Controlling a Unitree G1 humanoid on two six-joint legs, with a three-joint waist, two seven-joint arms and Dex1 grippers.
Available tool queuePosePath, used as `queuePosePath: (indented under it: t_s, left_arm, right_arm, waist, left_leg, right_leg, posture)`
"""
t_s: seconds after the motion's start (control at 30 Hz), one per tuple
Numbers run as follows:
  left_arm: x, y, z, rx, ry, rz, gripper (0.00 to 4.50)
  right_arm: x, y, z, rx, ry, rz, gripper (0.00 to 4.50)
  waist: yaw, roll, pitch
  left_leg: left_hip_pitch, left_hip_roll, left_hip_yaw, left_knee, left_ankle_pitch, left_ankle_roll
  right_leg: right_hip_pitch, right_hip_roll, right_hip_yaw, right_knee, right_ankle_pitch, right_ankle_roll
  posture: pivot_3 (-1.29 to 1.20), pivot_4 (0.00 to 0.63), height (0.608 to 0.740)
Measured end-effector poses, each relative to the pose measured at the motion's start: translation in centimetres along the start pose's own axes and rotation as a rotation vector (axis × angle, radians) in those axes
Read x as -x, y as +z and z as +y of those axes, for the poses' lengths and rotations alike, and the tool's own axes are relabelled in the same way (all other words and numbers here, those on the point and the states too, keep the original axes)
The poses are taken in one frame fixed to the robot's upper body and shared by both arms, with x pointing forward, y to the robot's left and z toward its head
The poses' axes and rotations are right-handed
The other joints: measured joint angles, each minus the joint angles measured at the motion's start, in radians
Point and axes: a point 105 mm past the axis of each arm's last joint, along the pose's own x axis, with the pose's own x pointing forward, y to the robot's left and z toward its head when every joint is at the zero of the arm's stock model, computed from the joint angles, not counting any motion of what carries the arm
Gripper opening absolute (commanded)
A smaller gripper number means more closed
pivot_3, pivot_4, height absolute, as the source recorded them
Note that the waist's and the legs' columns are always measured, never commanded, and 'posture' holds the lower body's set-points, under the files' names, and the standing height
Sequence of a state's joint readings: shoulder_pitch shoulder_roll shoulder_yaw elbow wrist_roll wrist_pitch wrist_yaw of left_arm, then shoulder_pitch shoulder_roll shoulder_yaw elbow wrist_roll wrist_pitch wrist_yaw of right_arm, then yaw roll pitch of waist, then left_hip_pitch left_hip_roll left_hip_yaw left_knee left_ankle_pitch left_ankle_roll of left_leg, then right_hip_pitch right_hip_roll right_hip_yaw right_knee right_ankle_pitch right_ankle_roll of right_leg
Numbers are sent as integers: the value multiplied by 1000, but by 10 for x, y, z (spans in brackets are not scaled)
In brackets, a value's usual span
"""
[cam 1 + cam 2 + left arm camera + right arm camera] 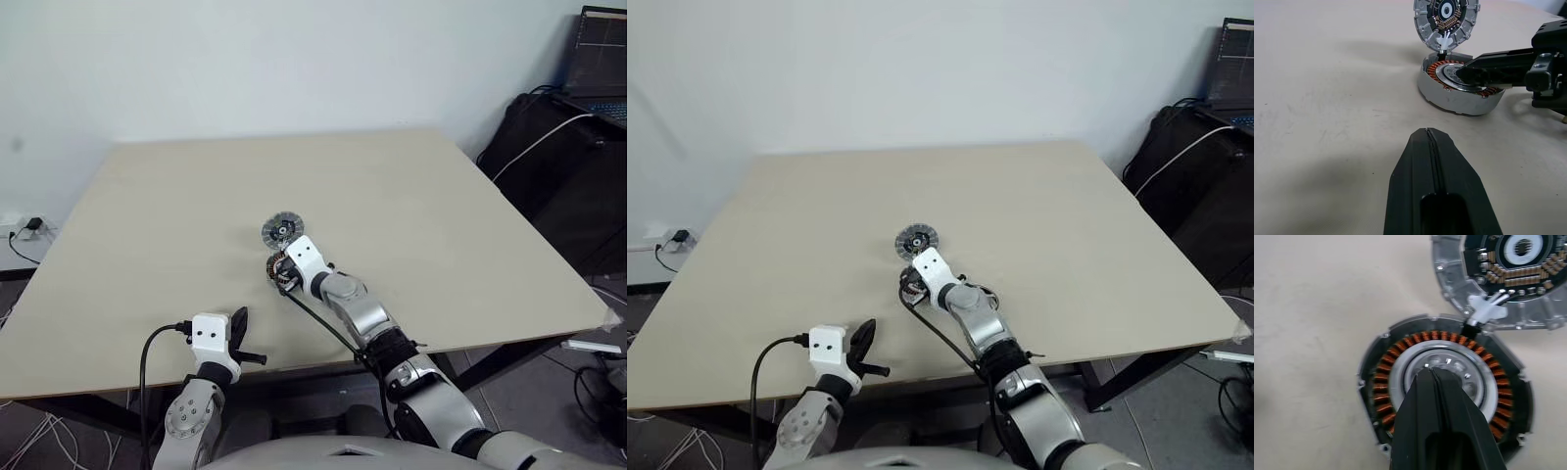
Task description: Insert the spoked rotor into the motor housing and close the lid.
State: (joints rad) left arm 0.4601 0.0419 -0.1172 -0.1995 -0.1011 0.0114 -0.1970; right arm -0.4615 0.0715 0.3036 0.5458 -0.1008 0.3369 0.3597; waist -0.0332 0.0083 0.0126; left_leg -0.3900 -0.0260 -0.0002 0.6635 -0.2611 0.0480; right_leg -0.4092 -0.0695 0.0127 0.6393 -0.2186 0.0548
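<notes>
R tool (1432, 374) hides part of motor housing (1381, 387) centre.

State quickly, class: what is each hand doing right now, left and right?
Left hand: closed, holding nothing, near the table edge.
Right hand: closed, empty, its tip over the motor housing centre; lid open.

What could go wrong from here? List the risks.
1. The right hand, shut, sits over the centre of the motor housing; pressing off-centre could scrape the copper coils.
2. The lid stands open, hinged at the housing's far edge; a bump from the arm could snap it shut on the fingers.
</notes>
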Motion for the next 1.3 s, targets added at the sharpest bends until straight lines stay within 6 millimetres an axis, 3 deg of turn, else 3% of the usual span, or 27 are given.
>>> queuePosePath:
  t_s: [0.3,0.4,0.5,0.7,0.9,1.17,1.23,1.3]
  left_arm:
    - [-1,1,-1,0,-3,-3,0]
    - [-1,1,-1,0,-2,-3,0]
    - [0,1,0,1,0,-2,0]
    - [1,-1,0,6,3,1,0]
    - [-1,0,-1,11,-3,-4,0]
    - [-3,3,-2,10,-8,-12,0]
    - [-2,2,-1,11,-6,-10,0]
    - [-2,2,-1,13,-4,-9,0]
  right_arm:
    - [3,51,-11,-3,-45,-183,19]
    - [0,40,-11,5,-45,-144,19]
    - [-3,2,-9,11,-36,-22,19]
    - [3,-7,-11,29,-31,1,19]
    - [5,1,-7,9,-11,-31,19]
    - [1,47,-4,43,-24,-180,19]
    - [-1,49,-6,55,-30,-184,19]
    - [-4,36,-9,54,-43,-138,19]
  waist:
    - [-1,-1,4]
    - [-1,-1,3]
    - [0,-1,4]
    - [-1,-1,1]
    - [-2,-2,5]
    - [-2,-2,6]
    - [-1,-2,6]
    - [-1,-3,6]
  left_leg:
    - [0,0,0,0,2,3]
    - [0,0,0,0,3,3]
    - [-1,0,0,0,3,3]
    - [3,0,0,-1,0,-1]
    - [2,0,0,0,0,-1]
    - [1,0,0,-1,3,3]
    - [1,0,0,-1,2,2]
    - [1,0,0,-1,1,1]
  right_leg:
    - [-1,1,0,1,1,-3]
    - [-1,1,0,1,0,-3]
    - [-1,0,0,1,0,-4]
    - [2,-1,0,2,-3,0]
    - [1,-1,0,3,-3,1]
    - [-1,1,0,2,-1,-4]
    - [0,0,0,2,-1,-4]
    - [0,0,0,2,-1,-4]
  posture:
    - [0,0,740]
    - [0,0,740]
    - [0,0,740]
    - [0,0,740]
    - [0,0,740]
    - [0,0,740]
    - [0,0,740]
    - [0,0,740]
